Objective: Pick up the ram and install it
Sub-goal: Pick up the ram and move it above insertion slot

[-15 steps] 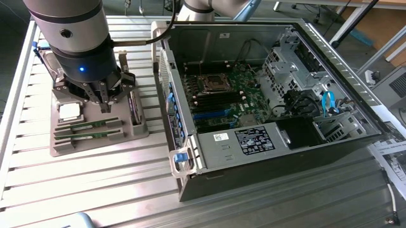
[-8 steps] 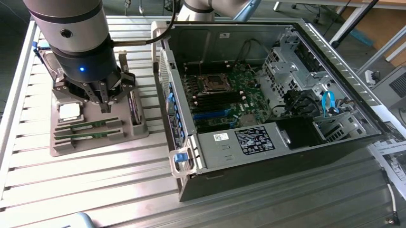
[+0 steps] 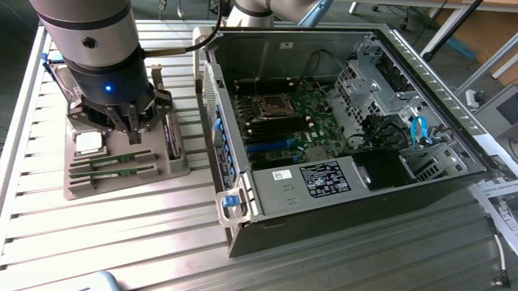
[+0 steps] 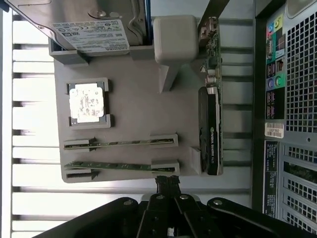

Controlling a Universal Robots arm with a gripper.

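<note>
Ram (image 4: 124,166) on edge in tray (image 4: 133,99), lengthwise toward computer case (image 4: 297,74)

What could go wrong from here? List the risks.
1. The gripper is shut above the tray; lowered like that, it could press on a ram stick rather than straddle it.
2. The second stick lies close alongside and may get knocked.
3. The graphics card stands near the sticks' ends; a finger might clip it.
</note>
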